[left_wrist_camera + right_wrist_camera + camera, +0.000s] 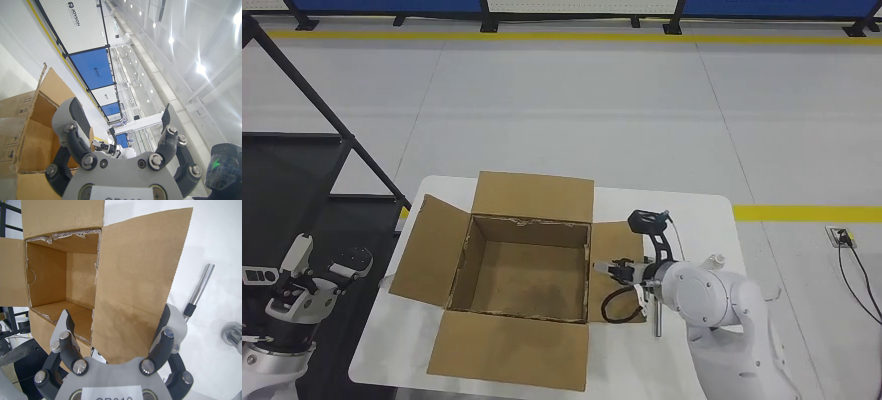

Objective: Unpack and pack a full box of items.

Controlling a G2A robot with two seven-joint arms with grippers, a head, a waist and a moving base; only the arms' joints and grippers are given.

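The open cardboard box [532,230] stood in the middle of the white counter [697,215], with all four flaps folded outward and its brown bottom visible from above. The right tool [116,321] was at the right side of the box, just above the right flap [136,275]. Its fingers were spread wide, and in the right wrist view the flap lay between them, one finger [69,321] on the side of the box opening and the other on the outer side. I could not tell if the fingers touched the cardboard. A thin metal rod [201,287] with a black band lay on the counter beside this flap, apart from the box, and a short shiny metal cylinder [231,334] lay near it. The left tool [122,115] was well apart from the box, beyond the left edge of the counter and higher than the box rim. It pointed upward toward the ceiling, its fingers were also spread wide, and nothing was between them. In the left wrist view the left flap and the side wall of the box were close to it.
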